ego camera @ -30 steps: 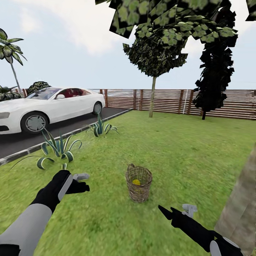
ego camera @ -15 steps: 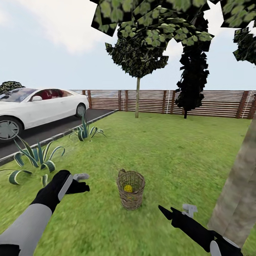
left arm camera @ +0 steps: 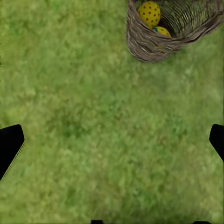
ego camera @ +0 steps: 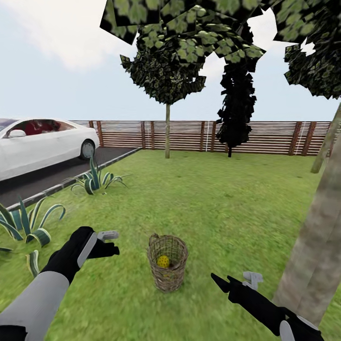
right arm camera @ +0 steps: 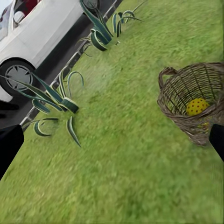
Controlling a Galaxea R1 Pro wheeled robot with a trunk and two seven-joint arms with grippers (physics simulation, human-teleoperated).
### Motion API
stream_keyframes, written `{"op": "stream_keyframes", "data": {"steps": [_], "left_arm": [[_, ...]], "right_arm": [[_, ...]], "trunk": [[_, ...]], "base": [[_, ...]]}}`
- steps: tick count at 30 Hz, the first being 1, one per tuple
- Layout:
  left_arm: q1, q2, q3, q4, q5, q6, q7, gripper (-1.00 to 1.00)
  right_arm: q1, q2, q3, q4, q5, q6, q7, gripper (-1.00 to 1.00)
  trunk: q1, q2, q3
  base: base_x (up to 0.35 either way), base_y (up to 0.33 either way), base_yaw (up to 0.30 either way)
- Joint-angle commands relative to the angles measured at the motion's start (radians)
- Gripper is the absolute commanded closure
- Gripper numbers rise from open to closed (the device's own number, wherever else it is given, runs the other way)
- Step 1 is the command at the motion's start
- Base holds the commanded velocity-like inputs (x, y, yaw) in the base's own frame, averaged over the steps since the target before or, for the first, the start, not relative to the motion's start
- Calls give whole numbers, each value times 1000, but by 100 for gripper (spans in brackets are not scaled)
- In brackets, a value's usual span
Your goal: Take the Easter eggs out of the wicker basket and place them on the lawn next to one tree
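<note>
The wicker basket (ego camera: 166, 263) stands upright on the lawn (ego camera: 213, 199), between my two arms and a little ahead of them. A yellow egg with red dots (ego camera: 163, 261) lies inside it. The left wrist view has two eggs (left arm camera: 149, 13) (left arm camera: 162, 31) in the basket (left arm camera: 154, 46). In the right wrist view one egg (right arm camera: 197, 106) sits in the basket (right arm camera: 179, 100). My left gripper (ego camera: 110, 242) hangs open over grass left of the basket. My right gripper (ego camera: 233, 278) is open, low and right of it. Both are empty. A thick grey-brown tree trunk (ego camera: 313, 255) rises at the right.
A slimmer tree (ego camera: 167, 135) and a dark narrow one (ego camera: 231, 113) stand before the slat fence (ego camera: 270, 137). Striped spiky plants (ego camera: 94, 178) (ego camera: 26, 222) line the kerb of a driveway holding a white car (ego camera: 40, 144). Open grass lies between basket and trunk.
The whole picture has slid left, so the camera has turned right. The basket now sits lower and further left in it, and more trunk shows. Both arms hold their pose.
</note>
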State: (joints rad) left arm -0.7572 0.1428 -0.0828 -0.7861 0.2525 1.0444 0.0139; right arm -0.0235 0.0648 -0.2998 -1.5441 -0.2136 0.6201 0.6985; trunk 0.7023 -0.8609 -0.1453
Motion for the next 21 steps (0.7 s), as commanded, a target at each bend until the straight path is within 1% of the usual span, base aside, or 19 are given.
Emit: {"op": "stream_keyframes", "data": {"steps": [1,11,17,21], "left_arm": [[-1,1,-4,-1,4,3,1,-100],[-1,1,-4,-1,4,3,1,-100],[-1,1,-5,-1,3,3,1,-100],[-1,1,-6,-1,2,3,1,-100]], "right_arm": [[-1,1,-2,-1,-4,7,3,-100],[-1,1,-3,-1,-4,10,1,-100],[-1,1,-3,-1,-4,9,1,-100],[-1,1,-3,-1,-4,10,0,-100]], "trunk": [[1,-1,-2],[1,-1,-1],[1,-1,-1],[1,-1,-1]], "base": [[284,215,-35],[284,215,-17],[284,197,-174],[283,146,-68]]}}
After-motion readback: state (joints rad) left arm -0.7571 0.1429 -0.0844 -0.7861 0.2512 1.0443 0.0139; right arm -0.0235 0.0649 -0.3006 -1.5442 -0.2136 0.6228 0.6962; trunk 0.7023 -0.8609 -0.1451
